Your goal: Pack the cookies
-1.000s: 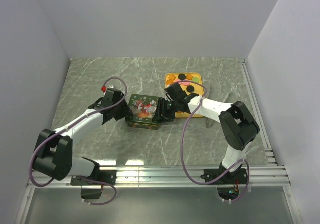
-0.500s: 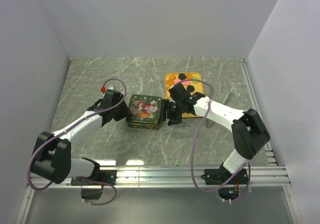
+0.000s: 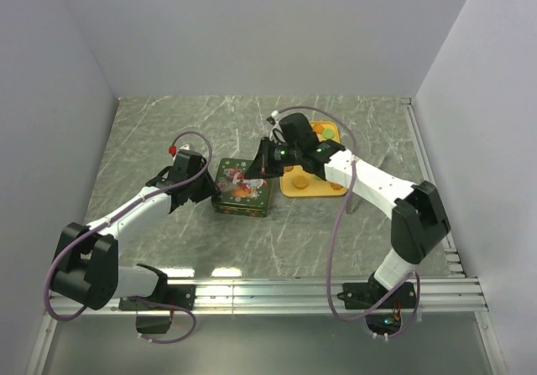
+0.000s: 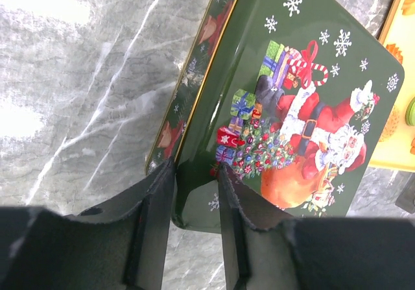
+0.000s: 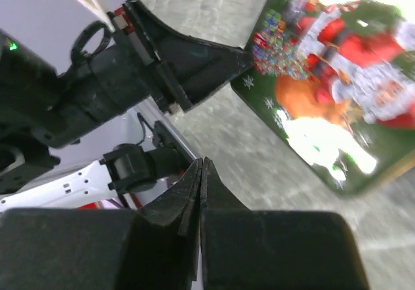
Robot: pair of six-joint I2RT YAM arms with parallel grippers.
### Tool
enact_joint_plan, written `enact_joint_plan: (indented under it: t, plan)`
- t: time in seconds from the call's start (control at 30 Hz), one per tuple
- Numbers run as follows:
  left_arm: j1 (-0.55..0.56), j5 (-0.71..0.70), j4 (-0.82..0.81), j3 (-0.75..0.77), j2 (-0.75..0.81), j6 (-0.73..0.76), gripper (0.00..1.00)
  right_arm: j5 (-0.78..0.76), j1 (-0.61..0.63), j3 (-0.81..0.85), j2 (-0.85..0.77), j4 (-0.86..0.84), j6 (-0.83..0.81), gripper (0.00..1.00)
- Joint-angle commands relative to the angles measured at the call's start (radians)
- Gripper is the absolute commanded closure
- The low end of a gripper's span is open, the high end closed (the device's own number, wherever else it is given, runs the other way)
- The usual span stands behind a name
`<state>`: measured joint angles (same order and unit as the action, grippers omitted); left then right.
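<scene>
Cookies (image 3: 299, 180) in tray (image 3: 325, 190) beside closed right gripper (image 5: 201, 170); left gripper (image 4: 194, 168) pinches tin (image 4: 305, 76).

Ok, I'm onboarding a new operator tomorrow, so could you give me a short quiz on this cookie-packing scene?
1. True or false: the right tool is shut and holds nothing.
2. What does the left tool grip? A) a cable B) a corner of the green tin C) a paper cup
3. Fill in: the cookies lie in the yellow tray, which sits on the ___ arm's side of the tin.
Key: 1 true; 2 B; 3 right.
</scene>
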<state>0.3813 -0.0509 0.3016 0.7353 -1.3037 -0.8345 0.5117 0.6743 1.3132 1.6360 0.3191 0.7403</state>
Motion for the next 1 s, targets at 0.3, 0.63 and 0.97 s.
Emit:
enact_joint_plan:
  t: [0.3,0.63,0.97]
  plan:
    - [0.024,0.016,0.195,-0.051,-0.016,0.005,0.66,0.266,-0.002,-0.362,0.269,-0.604,0.330,1.00]
    - [0.025,0.011,0.200,-0.054,-0.012,-0.003,0.67,0.268,0.008,-0.353,0.229,-0.534,0.295,1.00]
    - [0.025,-0.026,0.292,-0.008,0.087,-0.028,0.58,0.241,0.039,-0.253,0.024,-0.327,0.182,1.00]
